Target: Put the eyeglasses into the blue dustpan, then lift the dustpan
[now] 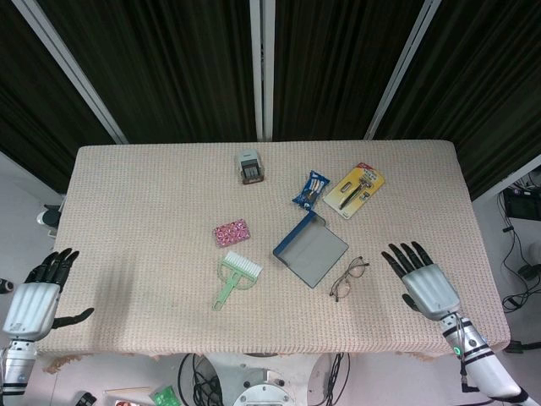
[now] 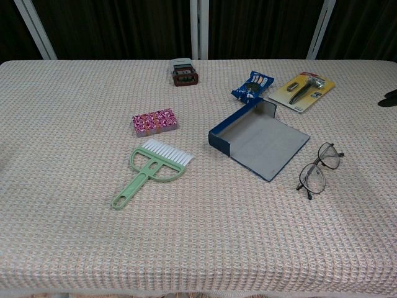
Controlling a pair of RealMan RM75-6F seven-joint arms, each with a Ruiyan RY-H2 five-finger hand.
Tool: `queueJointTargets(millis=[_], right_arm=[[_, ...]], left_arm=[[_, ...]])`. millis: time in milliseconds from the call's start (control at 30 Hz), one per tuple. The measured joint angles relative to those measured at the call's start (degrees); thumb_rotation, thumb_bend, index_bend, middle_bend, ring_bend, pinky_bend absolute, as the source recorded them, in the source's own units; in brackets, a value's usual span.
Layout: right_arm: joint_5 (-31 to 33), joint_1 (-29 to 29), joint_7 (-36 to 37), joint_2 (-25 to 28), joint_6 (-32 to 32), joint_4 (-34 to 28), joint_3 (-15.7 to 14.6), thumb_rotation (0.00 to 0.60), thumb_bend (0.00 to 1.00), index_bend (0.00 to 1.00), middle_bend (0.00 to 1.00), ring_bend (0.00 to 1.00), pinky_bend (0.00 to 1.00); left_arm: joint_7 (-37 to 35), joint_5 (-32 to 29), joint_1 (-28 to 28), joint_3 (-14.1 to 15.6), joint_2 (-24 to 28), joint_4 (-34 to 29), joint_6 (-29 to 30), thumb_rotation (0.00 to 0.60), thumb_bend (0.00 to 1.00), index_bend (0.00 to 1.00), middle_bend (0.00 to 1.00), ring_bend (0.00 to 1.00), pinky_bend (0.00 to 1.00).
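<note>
You are on the first step: getting the eyeglasses into the blue dustpan. Nothing is picked up yet. The eyeglasses lie flat on the bench, just beside the open front edge of the dustpan, on the side toward your right hand. They look unfolded, with the lenses near the dustpan and the thin arms on the side away from it. Your right hand is over the bench near the eyeglasses but apart from them, with its fingers spread wide and nothing in it. Your left hand sits off the front left corner of the bench, also spread and holding nothing, well apart from everything. For the next move, I think you should bring your right hand over the eyeglasses and pinch the frame gently, maybe at the bridge or one lens rim, since the wire looks thin and lies flat on the bumpy cloth. Then it is only a short hop into the gray floor of the dustpan. One end of the dustpan's blue back wall is by the blue snack pack, so you will need to reach there later to lift it. The green brush is on the other side and should not get in your way.
</note>
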Motion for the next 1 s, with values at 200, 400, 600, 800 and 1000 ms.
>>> queueJointTargets(millis=[200, 400, 600, 800, 1000], right_arm=[[-3.64, 6.75, 1.91, -3.43, -4.62, 5.05, 0.68, 0.6, 0.18, 0.1, 0.0, 0.0, 0.0], [-5.78, 10.39, 9.02, -6.73, -7.12, 9.3, 0.21, 0.6, 0.18, 0.23, 0.0, 0.0, 0.0], [-6.29, 12.56, 13.0, -10.29, -7.77, 13.83, -0.32, 0.6, 0.18, 0.3, 0.0, 0.0, 0.0], [-5.36, 13.63, 14.85, -13.04, -7.46, 16.87, -0.26, 0.6, 0.18, 0.37, 0.0, 0.0, 0.0], [-3.65, 14.22, 15.33, -14.06, -7.91, 17.7, -0.33, 0.6, 0.2, 0.41, 0.0, 0.0, 0.0]], left_arm=[[-0.23, -0.03, 0.04, 0.5, 0.28, -0.69, -0.63, 0.465, 0.07, 0.05, 0.06, 0.08, 0.24], [-0.48, -0.68, 0.37, 0.61, 0.51, -0.56, -0.81, 0.464, 0.07, 0.06, 0.06, 0.08, 0.24], [-0.83, -1.09, 0.37, 0.58, 0.27, -0.06, -1.23, 0.465, 0.07, 0.06, 0.06, 0.08, 0.24], [-0.77, -1.37, 0.21, 0.44, 0.01, 0.26, -1.6, 0.47, 0.07, 0.06, 0.06, 0.08, 0.24], [0.16, -1.78, 0.12, 0.46, -0.02, 0.2, -2.1, 0.518, 0.07, 0.06, 0.06, 0.08, 0.24]])
